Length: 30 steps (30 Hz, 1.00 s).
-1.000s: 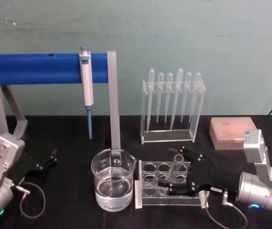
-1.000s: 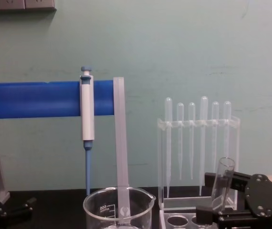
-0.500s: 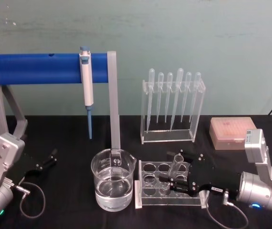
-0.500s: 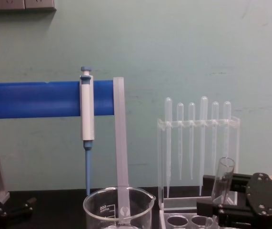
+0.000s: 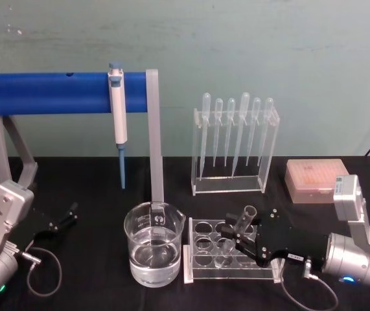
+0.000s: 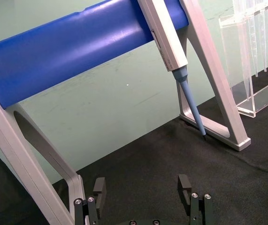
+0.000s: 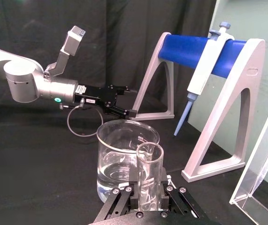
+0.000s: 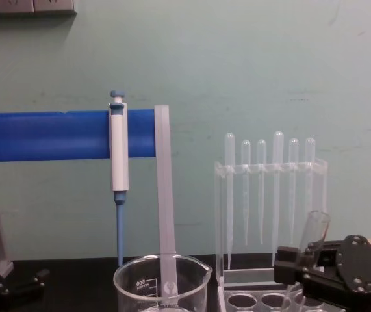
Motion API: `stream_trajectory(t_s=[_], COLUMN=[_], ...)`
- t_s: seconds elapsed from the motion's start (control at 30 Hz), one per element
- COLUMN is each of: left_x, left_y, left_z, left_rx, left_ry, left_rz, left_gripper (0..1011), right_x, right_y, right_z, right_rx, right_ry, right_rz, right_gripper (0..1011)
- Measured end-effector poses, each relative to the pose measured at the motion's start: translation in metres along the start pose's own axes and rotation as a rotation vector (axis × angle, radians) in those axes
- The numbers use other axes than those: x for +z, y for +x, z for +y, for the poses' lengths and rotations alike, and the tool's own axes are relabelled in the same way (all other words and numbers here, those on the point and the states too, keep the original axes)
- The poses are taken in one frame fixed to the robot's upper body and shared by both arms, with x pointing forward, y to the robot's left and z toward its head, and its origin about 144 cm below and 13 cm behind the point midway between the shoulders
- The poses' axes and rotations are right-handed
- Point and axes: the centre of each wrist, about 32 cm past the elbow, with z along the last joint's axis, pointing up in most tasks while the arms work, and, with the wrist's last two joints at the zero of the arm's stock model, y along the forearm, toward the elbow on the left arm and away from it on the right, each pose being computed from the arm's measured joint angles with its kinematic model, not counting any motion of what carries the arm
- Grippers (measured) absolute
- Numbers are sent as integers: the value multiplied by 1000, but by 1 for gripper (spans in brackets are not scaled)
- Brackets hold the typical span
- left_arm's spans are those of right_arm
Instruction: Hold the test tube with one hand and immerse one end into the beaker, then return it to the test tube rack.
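The test tube point(image 5: 242, 225) leans in the clear tube rack point(image 5: 201, 269), its lower end down in a rack hole and its open rim tipped to the right. My right gripper point(image 5: 242, 243) is shut on the tube's middle; the right wrist view shows the test tube point(image 7: 149, 174) clamped between the black fingers point(image 7: 133, 199). The chest view has the test tube point(image 8: 313, 229) slanting above my right gripper point(image 8: 300, 268). The beaker point(image 5: 153, 243), part filled with clear liquid, stands left of the rack, as in beaker point(image 7: 126, 154) and beaker point(image 8: 161, 285). My left gripper point(image 5: 65, 217) rests open at the far left, seen up close as left gripper point(image 6: 142, 187).
A blue-barred stand point(image 5: 68, 92) holds a white-and-blue micropipette point(image 5: 117, 116) behind the beaker. A clear rack of plastic pipettes point(image 5: 235, 146) stands behind the tube rack. A pinkish tip box point(image 5: 314, 180) sits at the back right. A cable point(image 5: 45, 265) loops by the left arm.
The tube has tipped further to the right, its rim shifting right while its lower end stays in the rack. My right gripper has closed on it. The left arm is unmoved.
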Motion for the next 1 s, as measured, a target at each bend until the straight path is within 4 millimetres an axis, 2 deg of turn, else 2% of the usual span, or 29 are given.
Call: stream_trajectory(t_s=[0.03,0.37,1.0], left_x=[0,0,0], left_y=[0,0,0], left_z=[0,0,0], left_rx=[0,0,0], left_ry=[0,0,0], left_rz=[0,0,0], left_gripper=[1000,1000,1000], right_x=[0,10,62], right_y=[0,4,22], right_z=[0,2,11], right_rx=[0,-1,-5], right_ry=[0,-14,-67], right_rz=[0,-13,37], right_gripper=[227,226,227])
